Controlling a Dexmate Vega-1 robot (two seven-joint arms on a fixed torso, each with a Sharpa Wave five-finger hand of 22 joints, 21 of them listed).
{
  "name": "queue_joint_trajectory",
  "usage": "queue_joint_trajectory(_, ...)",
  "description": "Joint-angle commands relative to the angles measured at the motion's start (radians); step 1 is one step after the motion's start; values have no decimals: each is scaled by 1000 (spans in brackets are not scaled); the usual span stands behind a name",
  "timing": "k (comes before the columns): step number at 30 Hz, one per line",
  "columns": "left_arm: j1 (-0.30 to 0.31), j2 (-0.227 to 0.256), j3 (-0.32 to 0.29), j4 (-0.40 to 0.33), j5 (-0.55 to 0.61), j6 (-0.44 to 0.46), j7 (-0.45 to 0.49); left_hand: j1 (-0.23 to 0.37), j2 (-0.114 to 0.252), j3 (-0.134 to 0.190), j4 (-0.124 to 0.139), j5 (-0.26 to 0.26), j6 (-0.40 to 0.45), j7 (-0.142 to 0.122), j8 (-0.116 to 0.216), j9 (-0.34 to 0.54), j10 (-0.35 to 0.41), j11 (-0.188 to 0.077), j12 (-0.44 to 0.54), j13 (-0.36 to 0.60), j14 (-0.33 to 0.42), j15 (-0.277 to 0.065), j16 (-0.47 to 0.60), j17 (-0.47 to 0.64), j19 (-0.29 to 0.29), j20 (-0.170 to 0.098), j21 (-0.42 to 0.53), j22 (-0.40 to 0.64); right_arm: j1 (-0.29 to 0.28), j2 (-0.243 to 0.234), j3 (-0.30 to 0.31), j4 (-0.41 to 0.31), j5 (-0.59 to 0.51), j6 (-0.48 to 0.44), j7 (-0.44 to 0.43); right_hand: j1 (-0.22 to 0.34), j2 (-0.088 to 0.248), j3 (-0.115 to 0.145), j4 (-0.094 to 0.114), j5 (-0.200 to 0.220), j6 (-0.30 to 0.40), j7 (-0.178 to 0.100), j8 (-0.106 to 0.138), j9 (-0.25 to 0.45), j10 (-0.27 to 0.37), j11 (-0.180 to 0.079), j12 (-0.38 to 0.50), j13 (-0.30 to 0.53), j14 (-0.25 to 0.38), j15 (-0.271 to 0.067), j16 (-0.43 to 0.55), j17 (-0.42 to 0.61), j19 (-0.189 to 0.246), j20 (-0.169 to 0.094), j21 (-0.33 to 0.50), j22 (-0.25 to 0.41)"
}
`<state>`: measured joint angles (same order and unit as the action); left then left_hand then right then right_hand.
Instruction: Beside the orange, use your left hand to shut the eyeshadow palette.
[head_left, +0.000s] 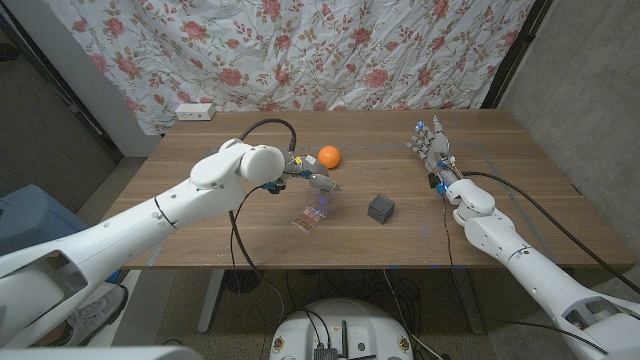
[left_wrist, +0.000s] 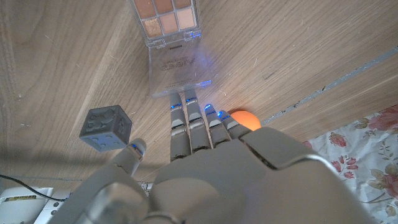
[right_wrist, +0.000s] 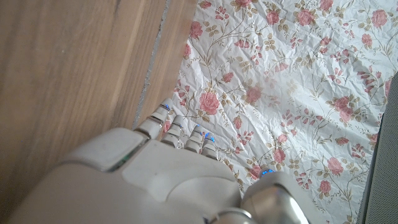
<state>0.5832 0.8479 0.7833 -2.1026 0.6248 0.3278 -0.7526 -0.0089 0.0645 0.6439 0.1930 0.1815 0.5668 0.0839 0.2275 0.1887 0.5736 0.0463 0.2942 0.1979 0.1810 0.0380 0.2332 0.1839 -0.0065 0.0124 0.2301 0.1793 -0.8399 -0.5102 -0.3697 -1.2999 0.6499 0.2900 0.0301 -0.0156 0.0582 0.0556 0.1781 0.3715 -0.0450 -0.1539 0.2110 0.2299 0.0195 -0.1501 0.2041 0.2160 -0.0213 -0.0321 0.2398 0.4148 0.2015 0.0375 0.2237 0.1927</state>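
Head view: the left hand (head_left: 300, 172) sits at frame centre, fingers apart and holding nothing, over the open palette (head_left: 315, 208), just below the orange (head_left: 329, 156). The right hand (head_left: 433, 147), upper right, is spread empty.

Left wrist view: fingertips (left_wrist: 176, 103) hover short of the clear lid (left_wrist: 177, 68) at top centre; a glancing push could slide the palette rather than fold it.

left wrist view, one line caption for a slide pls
Left hand reaching its fingertips to the clear lid of the open eyeshadow palette, round orange and grey cube alongside.
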Motion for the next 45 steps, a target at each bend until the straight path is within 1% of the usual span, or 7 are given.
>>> queue_joint_trajectory(1, -6, 0, 8, -3, 14, 5, -9, -6, 116, -4, 0, 4, 15, 2, 8, 5, 19, -1, 5, 4, 14, -1, 4, 2, 14, 4, 6, 1, 1, -2, -1, 2, 4, 0, 12, 0, 98, -4, 8, 8, 0, -10, 5, 5, 0, -7, 6, 2, -3, -117, 5, 4, 6, -2, 6, 3)
queue_joint_trajectory(6, -2, 3, 4, -9, 13, 7, -9, -5, 117, -5, 0, 5, 36, 7, 14, 6, 28, -4, 6, 5, 23, -3, 4, 2, 18, 2, 5, 1, 0, 0, 0, 0, 0, 0, 0, -1, 98, -4, 8, 9, 0, -10, 5, 5, -1, -7, 6, 2, -2, -117, 5, 4, 6, -3, 6, 3)
queue_joint_trajectory(13, 4, 3, 3, -17, 16, 6, -6, -4, 119, -6, 0, 5, 61, 2, 19, 6, 62, -12, 13, 7, 40, -8, 5, 2, 22, 2, 3, 1, 0, 0, 0, 1, 0, 1, 1, -1, 98, -4, 8, 9, 1, -10, 6, 5, -1, -7, 5, 2, -2, -117, 5, 4, 6, -3, 6, 3)
queue_joint_trajectory(18, 8, 5, 2, -22, 21, 11, -7, -4, 120, -6, -1, 5, 71, -6, 21, 7, 69, -15, 13, 7, 46, -10, 5, 2, 28, 2, 3, 1, 0, 0, 0, 0, 0, 0, 0, -1, 98, -4, 8, 9, 1, -9, 5, 5, -1, -6, 6, 2, -2, -116, 5, 4, 6, -3, 6, 3)
queue_joint_trajectory(31, 25, 23, -12, -44, 35, 13, 3, -3, 120, -7, -1, 5, 101, 1, 27, 9, 105, -22, 21, 13, 85, -13, 13, 3, 41, 2, 2, 0, 0, 0, 0, 0, 0, 1, 0, -1, 98, -4, 8, 9, 1, -9, 5, 5, -1, -6, 6, 2, -2, -115, 5, 4, 6, -3, 6, 3)
queue_joint_trajectory(33, 27, 25, -14, -47, 42, 10, 8, -3, 120, -7, -1, 5, 104, 2, 27, 10, 109, -19, 22, 14, 89, -14, 14, 3, 42, 1, 2, 0, 1, -3, -1, 2, 4, 0, 12, -1, 98, -4, 8, 9, 1, -9, 5, 5, -1, -6, 6, 2, -2, -115, 5, 4, 6, -3, 6, 3)
queue_joint_trajectory(45, 28, 18, -23, -41, 39, 6, -1, -2, 120, -8, -2, 5, 118, 0, 29, 12, 132, -18, 30, 22, 119, -27, 19, 4, 64, 2, 5, -1, 0, 0, 0, 0, 0, 0, 0, -1, 98, -4, 8, 9, 1, -10, 6, 5, -1, -6, 6, 2, -2, -116, 5, 5, 6, -2, 6, 3)
